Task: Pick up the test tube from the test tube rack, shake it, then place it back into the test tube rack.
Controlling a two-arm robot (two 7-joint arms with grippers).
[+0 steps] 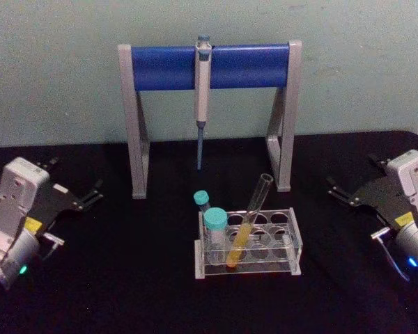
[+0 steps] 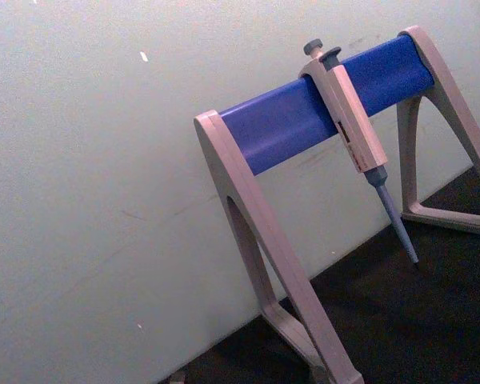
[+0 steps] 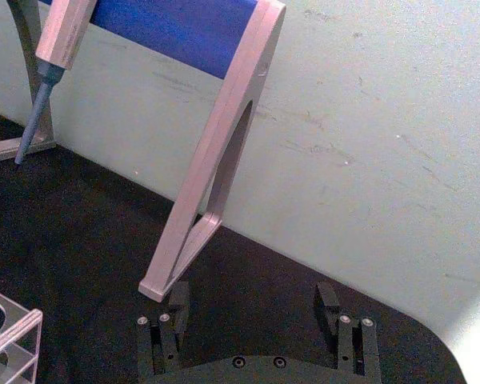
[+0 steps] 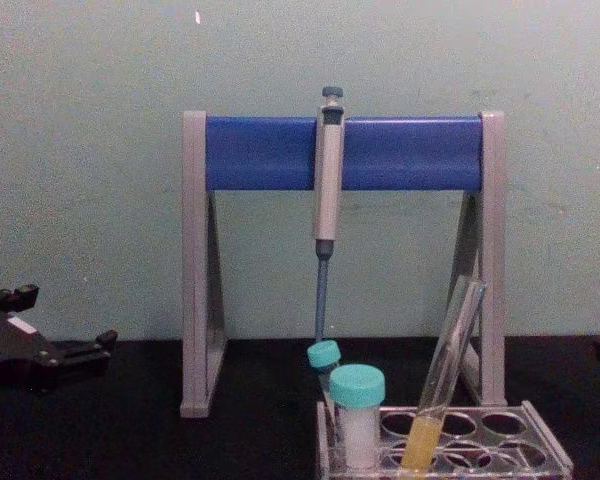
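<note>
Rack (image 1: 265, 268) with leaning, yellow-bottomed clear tube (image 1: 255, 207); left pincer (image 1: 75, 179), right pincer (image 1: 352, 177) agape.

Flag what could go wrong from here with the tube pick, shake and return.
1. The test tube leans tilted in the test tube rack; a vertical grasp could miss it or lever the rack.
2. It is uncapped with yellow liquid in its lower part, so hard shaking might spill.
3. The teal-capped vial stands close on its left; closing fingers could knock it.
The left gripper and right gripper sit open at the table's sides.
</note>
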